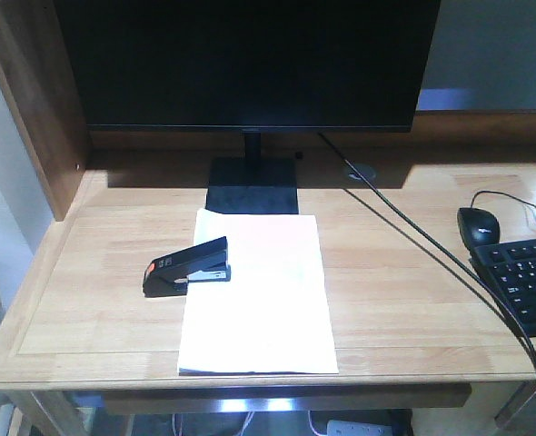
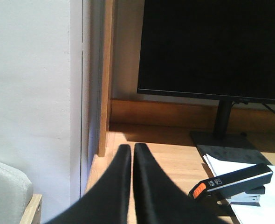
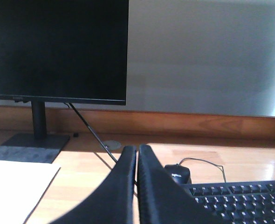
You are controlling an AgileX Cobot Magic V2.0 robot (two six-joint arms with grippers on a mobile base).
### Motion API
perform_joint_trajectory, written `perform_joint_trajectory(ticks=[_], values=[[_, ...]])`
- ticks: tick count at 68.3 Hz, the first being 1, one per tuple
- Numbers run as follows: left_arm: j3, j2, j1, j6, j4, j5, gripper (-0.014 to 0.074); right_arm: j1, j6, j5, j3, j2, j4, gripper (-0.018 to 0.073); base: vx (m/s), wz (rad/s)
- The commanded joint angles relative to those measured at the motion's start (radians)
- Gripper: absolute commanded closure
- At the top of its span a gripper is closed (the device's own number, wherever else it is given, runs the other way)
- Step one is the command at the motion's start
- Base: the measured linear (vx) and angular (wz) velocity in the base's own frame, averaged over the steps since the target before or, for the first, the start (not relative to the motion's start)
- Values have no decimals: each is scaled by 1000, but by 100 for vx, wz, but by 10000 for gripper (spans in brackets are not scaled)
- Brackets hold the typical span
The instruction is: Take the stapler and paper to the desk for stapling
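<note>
On the light-wood desk [image 1: 86, 300] a white sheet of paper [image 1: 259, 300] lies lengthwise in front of the monitor [image 1: 250, 64], its far edge touching the monitor's flat black base [image 1: 253, 186]. The black stapler [image 1: 187, 267] with an orange-red patch at its left end sits across the paper's left edge, its jaw end over the sheet and its orange end out over bare wood. At the right of the desk a black mouse [image 1: 480, 224] lies beside a black keyboard [image 1: 527, 282], and a dark cable [image 1: 413, 236] runs from behind the monitor down across the top to the front right edge. From the left wrist view, the left gripper [image 2: 132, 148] has its two black fingers pressed nearly together with nothing between them, held above the desk's left part, well left of the stapler. From the right wrist view, the right gripper [image 3: 137, 149] is likewise closed and empty, with only a thin slit between its fingers, hovering near the mouse and keyboard.
</note>
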Motion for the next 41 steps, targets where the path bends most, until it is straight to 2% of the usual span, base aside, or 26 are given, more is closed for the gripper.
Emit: perform_joint_trajectory(ticks=[1, 41], values=[[13, -13, 0, -7, -2, -77, 603, -4, -15, -42, 23, -10, 2, 568, 0, 0], [13, -13, 0, -7, -2, -77, 603, -4, -13, -29, 23, -10, 3, 568, 0, 0]])
